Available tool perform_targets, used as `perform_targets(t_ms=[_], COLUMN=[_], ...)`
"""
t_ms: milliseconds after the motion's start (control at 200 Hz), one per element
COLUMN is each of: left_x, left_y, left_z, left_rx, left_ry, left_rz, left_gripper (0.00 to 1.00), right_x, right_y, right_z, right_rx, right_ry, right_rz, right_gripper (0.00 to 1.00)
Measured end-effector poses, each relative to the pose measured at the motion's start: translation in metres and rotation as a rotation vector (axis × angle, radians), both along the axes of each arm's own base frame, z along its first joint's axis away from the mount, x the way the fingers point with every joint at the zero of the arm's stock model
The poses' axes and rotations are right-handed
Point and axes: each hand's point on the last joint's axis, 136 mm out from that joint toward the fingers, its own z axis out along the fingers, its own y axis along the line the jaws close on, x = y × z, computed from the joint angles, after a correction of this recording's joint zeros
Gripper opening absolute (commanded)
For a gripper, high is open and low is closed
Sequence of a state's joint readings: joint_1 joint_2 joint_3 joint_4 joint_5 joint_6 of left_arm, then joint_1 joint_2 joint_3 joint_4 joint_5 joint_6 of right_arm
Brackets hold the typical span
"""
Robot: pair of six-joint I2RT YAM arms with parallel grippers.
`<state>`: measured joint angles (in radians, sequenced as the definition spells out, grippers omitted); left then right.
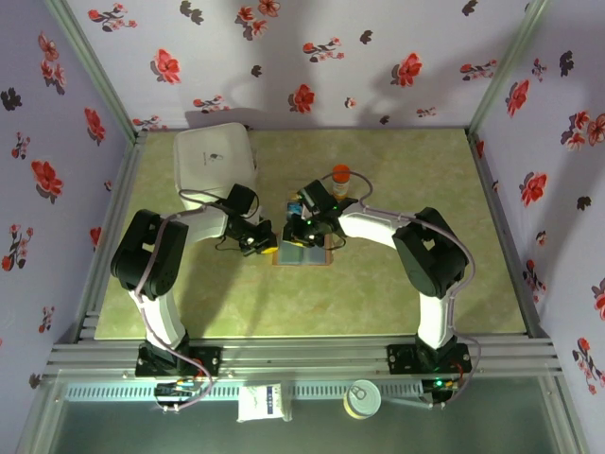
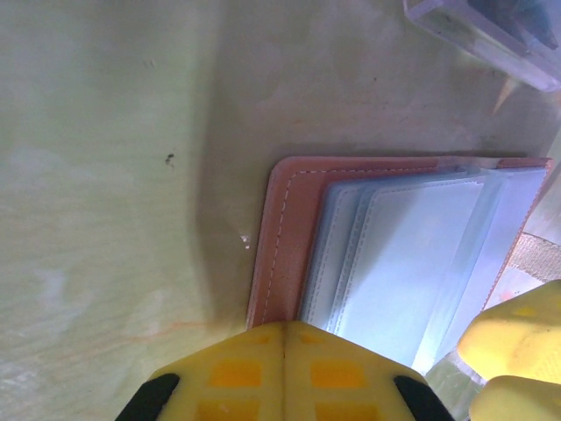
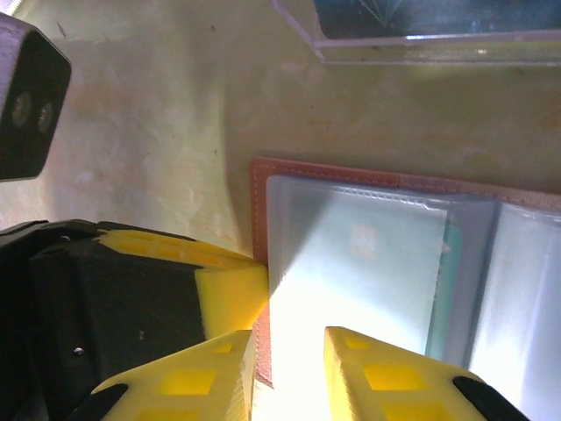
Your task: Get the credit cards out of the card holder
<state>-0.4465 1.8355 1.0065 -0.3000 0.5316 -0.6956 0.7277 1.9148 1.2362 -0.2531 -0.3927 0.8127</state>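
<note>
Aluminium rail [image 1: 302, 357] nearest; card holder [image 1: 304, 253] on pale-green tabletop [image 1: 378, 303]; floral walls [image 1: 378, 57].

White square container [image 1: 216, 157] sat at 11 o'clock on the green table [image 1: 406, 293], orange-capped bottle [image 1: 340, 178] near 12. Clear plastic box [image 3: 421, 39] lay at 12 in the right wrist view; in the top view, floral walls [image 1: 378, 57] stood behind the table.

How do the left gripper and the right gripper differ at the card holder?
The left gripper is shut, fingers pressed together; the right gripper has a gap between its fingers. The left gripper sits at the brown edge of the card holder; the right gripper is over its pale inner panel. Both have yellow fingers.
</note>
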Motion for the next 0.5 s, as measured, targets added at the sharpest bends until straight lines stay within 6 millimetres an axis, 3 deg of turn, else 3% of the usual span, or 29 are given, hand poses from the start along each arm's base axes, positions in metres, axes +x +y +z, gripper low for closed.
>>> perform_targets(t_ms=[500], left_x=[0.001], left_y=[0.000], left_z=[-0.001], left_rx=[0.009], left_ry=[0.006], left_rz=[-0.014], left_gripper=[0.00], right_x=[-0.011], right_y=[-0.010], right_z=[-0.015], right_rx=[-0.058], right_ry=[0.051], right_rz=[0.013], right_gripper=[0.26])
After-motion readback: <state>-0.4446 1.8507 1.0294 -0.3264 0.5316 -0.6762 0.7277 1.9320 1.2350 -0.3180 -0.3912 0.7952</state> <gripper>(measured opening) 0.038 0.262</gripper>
